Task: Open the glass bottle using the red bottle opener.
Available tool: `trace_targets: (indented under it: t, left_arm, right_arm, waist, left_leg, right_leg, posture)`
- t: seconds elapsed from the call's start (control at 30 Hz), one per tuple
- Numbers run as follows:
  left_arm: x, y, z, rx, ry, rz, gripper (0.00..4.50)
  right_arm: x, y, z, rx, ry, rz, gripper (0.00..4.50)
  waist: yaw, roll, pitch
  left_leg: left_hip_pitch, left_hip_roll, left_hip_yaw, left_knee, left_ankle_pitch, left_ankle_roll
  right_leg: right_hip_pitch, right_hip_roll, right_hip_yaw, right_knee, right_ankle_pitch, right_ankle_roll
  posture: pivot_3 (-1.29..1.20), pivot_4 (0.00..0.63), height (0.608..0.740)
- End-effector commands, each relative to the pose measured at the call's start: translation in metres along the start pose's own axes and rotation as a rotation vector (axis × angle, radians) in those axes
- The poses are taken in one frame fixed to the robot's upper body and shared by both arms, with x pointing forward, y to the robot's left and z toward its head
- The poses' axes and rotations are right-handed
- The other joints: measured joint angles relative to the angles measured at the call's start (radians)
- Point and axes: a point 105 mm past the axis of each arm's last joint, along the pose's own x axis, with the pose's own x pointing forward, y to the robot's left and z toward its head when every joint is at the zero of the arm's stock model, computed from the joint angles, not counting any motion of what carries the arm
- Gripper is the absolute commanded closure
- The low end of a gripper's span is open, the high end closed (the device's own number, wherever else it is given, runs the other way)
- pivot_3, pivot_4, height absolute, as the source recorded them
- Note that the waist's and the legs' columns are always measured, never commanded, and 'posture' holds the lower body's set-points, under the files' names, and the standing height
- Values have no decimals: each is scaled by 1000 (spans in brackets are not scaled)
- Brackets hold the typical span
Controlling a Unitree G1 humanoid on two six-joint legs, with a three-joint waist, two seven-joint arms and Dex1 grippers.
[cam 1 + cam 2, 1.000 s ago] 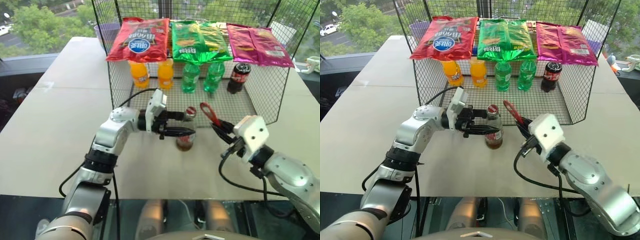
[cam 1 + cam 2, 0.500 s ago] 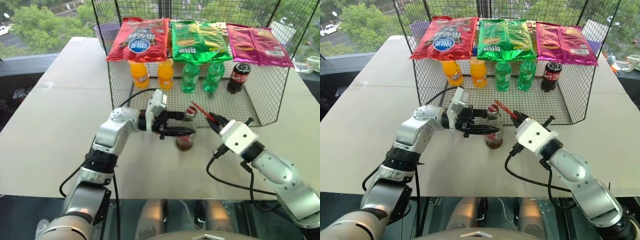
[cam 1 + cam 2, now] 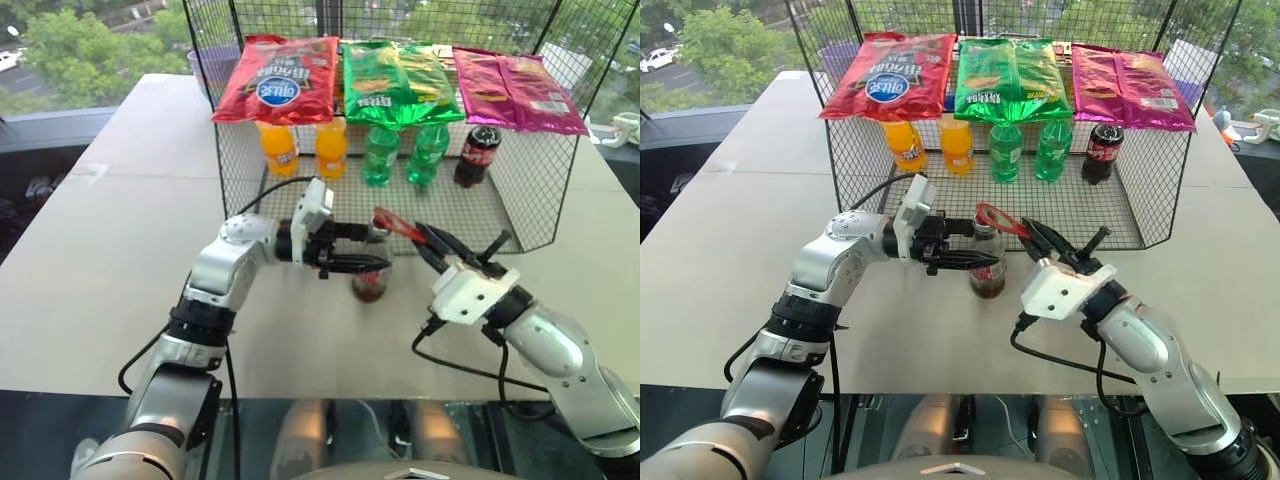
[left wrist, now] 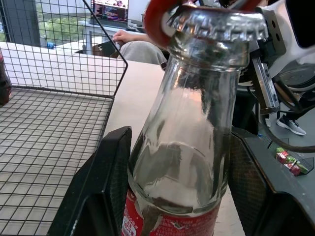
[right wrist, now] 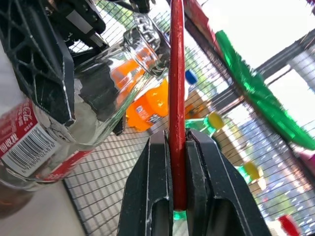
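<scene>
The glass bottle (image 3: 371, 268) stands upright on the pale table (image 3: 120, 250), just in front of the wire rack (image 3: 480, 215). The left gripper (image 3: 360, 248) reaches in level from the left, and its two black fingers (image 4: 106, 196) sit one on each side of the bottle's upper body at the top edge of the red label, pressed against the glass, so the bottle is held between the jaws, which stand partly apart at the bottle's width. The neck and the metal cap (image 4: 216, 27) rise clear above the fingers.

The right gripper (image 5: 178, 162) comes in from the right with its jaws pinched tight on the handle of the red bottle opener (image 3: 397, 224). The opener sticks out past the fingertips toward the bottle, and its ring head lies at the cap; in the left wrist view the red ring curves behind and over the cap's rim, though whether it has hooked under the crimped edge cannot be told.

Behind, the rack holds orange soda bottles (image 3: 279, 146), green bottles (image 3: 379, 152) and a dark cola bottle (image 3: 477, 152), with snack bags (image 3: 280, 80) lying on top
</scene>
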Motion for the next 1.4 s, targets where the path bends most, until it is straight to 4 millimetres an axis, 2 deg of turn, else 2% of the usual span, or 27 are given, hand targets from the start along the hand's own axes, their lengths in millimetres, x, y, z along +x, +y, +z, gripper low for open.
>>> trace_targets:
  t: [0.03,0.37,0.6,0.9,1.23,1.4]
  left_arm:
    - [-3,-1,16,27,-48,14,2303]
    - [-6,-4,19,11,-37,19,2303]
    - [-4,-6,22,13,-23,0,2303]
    - [-2,-5,18,29,8,-11,2303]
    - [0,-3,9,49,59,-26,2303]
    - [2,-3,6,56,63,-35,2303]
  right_arm:
    - [-1,24,2,-41,-33,66,4500]
    - [14,67,-7,-126,-78,34,4500]
    - [16,80,-21,-234,-21,-1,4500]
    - [12,70,-28,-334,45,-14,4500]
    - [0,30,-38,-478,91,70,4500]
    - [1,10,-37,-531,87,103,4500]
  waist:
    - [0,0,0]
    - [-3,-1,-1]
    - [-3,0,-3]
    - [-3,1,-7]
    - [-2,2,-9]
    - [-2,2,-10]
  left_leg:
    - [0,0,0,0,0,0]
    - [1,1,1,0,2,-4]
    - [1,1,1,0,3,-5]
    - [2,1,1,0,3,-6]
    - [5,1,1,0,1,-2]
    - [6,1,1,0,1,-2]
  right_leg:
    - [0,0,0,0,0,0]
    - [0,1,1,0,0,0]
    - [0,1,1,1,0,0]
    - [1,1,1,1,0,0]
    - [3,0,2,3,0,0]
    - [3,1,2,4,0,0]
  posture:
    - [0,150,740]
    - [0,150,740]
    - [0,150,740]
    - [0,150,740]
    - [0,150,740]
    - [0,150,740]
